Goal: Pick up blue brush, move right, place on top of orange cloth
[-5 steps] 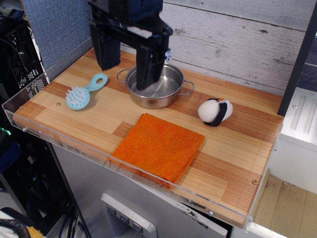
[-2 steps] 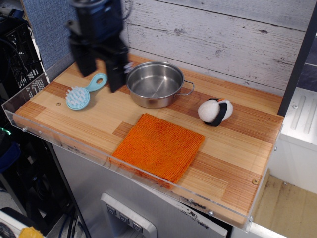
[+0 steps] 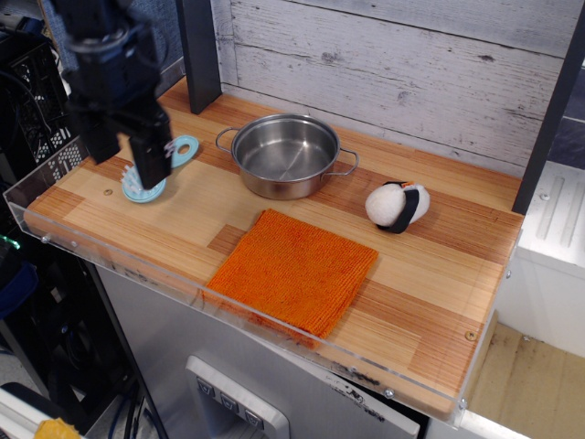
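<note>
Two black fingers of the gripper [image 3: 125,154] hang down with a gap between them, holding nothing. They are over the left end of the wooden table [image 3: 439,265]. The blue brush [image 3: 157,171] lies flat right under them. The right finger covers part of its round head, and its handle with the hole pokes out to the right. I cannot tell if the fingers touch it. Near the brush, to its right, sits a shiny steel pot [image 3: 285,155]. The orange cloth [image 3: 292,270] lies flat near the front edge, well apart from the brush. A small white and black soft toy [image 3: 398,205] rests farther right.
</note>
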